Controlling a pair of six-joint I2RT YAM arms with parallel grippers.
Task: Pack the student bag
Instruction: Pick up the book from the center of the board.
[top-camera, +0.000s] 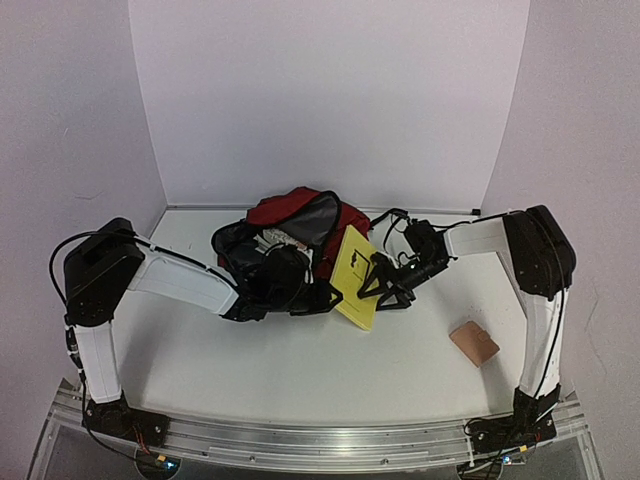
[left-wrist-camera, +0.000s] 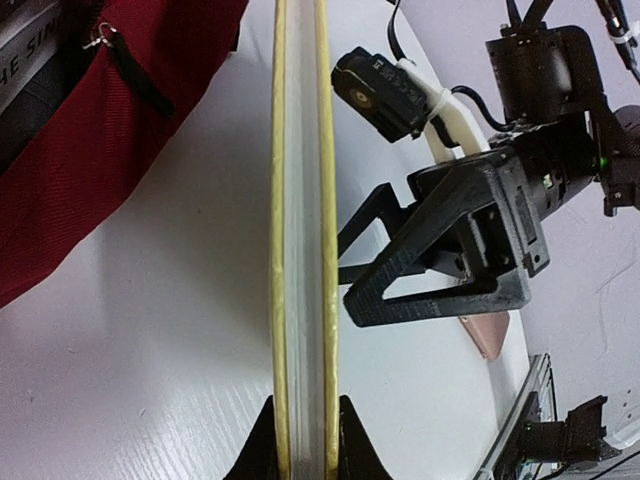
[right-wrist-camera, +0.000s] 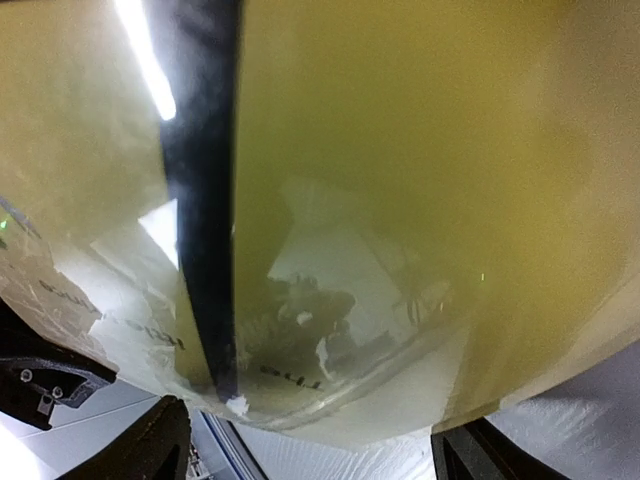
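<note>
The student bag (top-camera: 300, 215) is dark red and lies open at the back middle of the table; its red fabric (left-wrist-camera: 80, 150) also fills a corner of the left wrist view. A thin yellow book (top-camera: 355, 272) stands on edge just right of the bag. Seen edge-on, the yellow book (left-wrist-camera: 302, 200) has my left gripper (left-wrist-camera: 303, 450) shut on its lower end, one finger on each cover. My right gripper (top-camera: 377, 280) is open beside the book's right cover. In the right wrist view the glossy yellow cover (right-wrist-camera: 420, 150) fills the frame, and the right gripper (right-wrist-camera: 310, 460) has its fingers spread wide.
A small tan wallet-like thing (top-camera: 473, 342) lies flat at the front right, and it shows as a tan piece (left-wrist-camera: 487, 335) behind the right arm. Something white with printing (top-camera: 275, 240) sits inside the bag's mouth. White walls close the back and sides.
</note>
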